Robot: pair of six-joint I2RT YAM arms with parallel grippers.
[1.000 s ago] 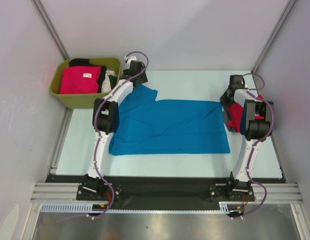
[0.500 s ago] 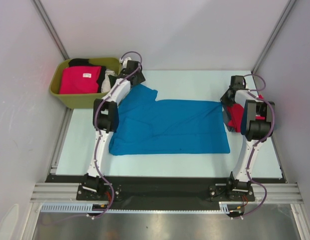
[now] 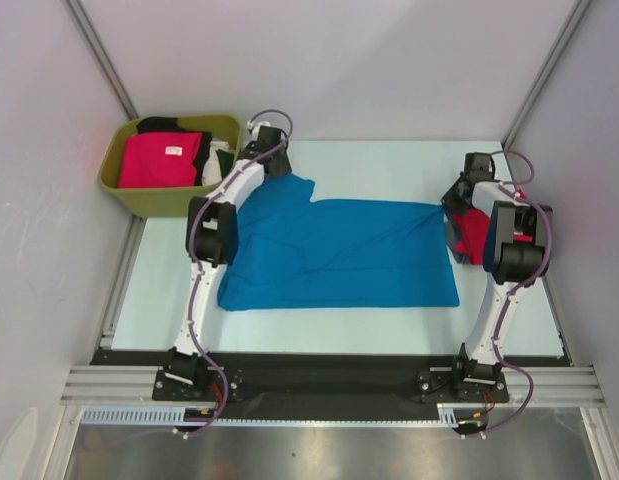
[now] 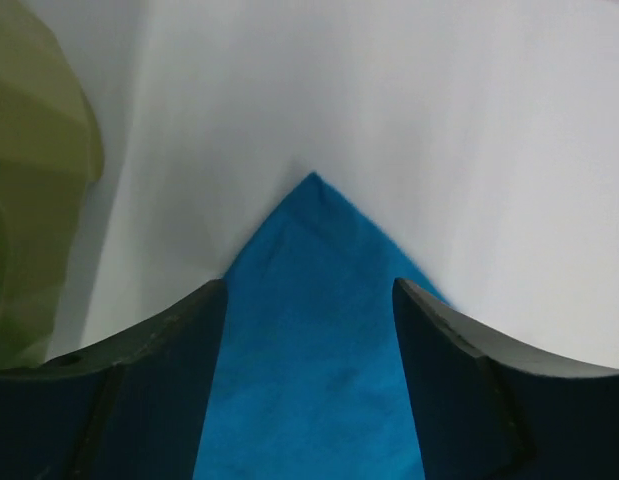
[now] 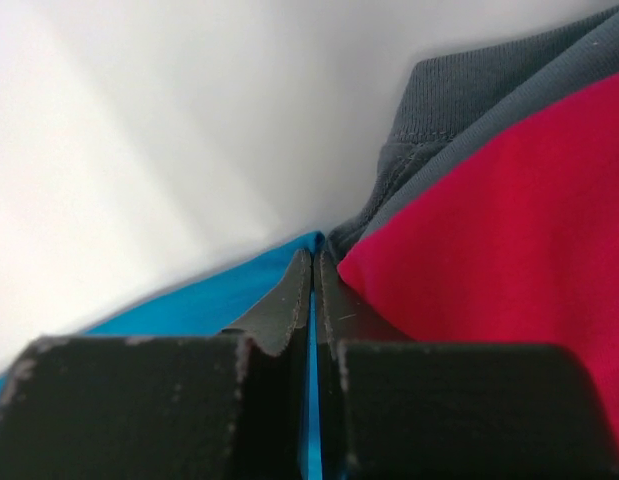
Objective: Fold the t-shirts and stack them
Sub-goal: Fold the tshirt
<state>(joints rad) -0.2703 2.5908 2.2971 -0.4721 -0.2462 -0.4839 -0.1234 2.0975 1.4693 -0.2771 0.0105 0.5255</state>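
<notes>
- Pale tabletop (image 3: 389, 160) carries a blue t-shirt (image 3: 339, 260), spread flat across its middle.
- Left hand (image 4: 309, 285) is open wide over the shirt's far-left sleeve tip, gripping nothing.
- Right hand (image 5: 314, 262) is closed tight at the shirt's right edge, beside a red t-shirt (image 5: 509, 260).

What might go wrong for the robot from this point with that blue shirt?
The open left pincer straddles only a pointed corner of the blue t-shirt, so a grab might catch too little cloth and slip. It also works near the olive tub and may bump it. The shut right pincer sits right beside the red t-shirt, which might get dragged along.
</notes>
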